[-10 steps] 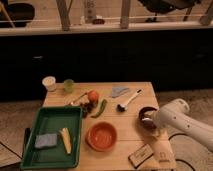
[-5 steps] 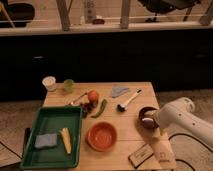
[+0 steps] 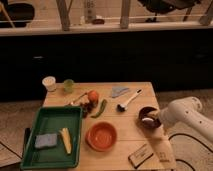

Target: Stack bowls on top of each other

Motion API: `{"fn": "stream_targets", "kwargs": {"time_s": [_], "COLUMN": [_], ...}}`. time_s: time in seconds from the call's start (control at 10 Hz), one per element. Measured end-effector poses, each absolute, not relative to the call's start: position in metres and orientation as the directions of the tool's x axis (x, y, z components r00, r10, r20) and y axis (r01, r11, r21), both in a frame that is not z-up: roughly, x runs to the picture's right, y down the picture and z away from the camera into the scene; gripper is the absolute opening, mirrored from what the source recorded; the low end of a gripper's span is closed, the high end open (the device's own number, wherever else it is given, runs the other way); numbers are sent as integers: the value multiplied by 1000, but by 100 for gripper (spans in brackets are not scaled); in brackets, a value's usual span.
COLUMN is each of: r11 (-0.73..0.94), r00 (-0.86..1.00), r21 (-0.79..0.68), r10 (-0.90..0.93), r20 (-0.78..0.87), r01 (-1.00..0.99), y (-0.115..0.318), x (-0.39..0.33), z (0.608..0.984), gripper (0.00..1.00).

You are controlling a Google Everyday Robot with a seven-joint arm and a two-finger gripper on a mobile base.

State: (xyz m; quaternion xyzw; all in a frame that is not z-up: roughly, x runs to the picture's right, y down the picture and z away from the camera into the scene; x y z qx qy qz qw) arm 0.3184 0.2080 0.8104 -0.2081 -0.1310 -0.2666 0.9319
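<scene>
A dim room, a wooden table under a railing. The gripper sits at the maroon bowl near the table's right edge; whether it grips, I cannot tell. The orange bowl lies well apart to its left, so nothing looks stacked yet.

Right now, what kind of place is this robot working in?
Probably a lab or office test area set up like a kitchen: a wooden table holds bowls, a green tray and a dish brush. The gripper is at the maroon bowl.
</scene>
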Motion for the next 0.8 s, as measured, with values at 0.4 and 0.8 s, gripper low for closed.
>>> {"fn": "stream_targets", "kwargs": {"time_s": [0.4,0.8], "r11": [760,734], "r00": [807,779], "r21": [-310,-303], "r10": [-451,-477], "r20": [381,407], "r01": [571,608], "y": [207,207], "x": [319,308], "z": [811,813], "gripper": [20,0]}}
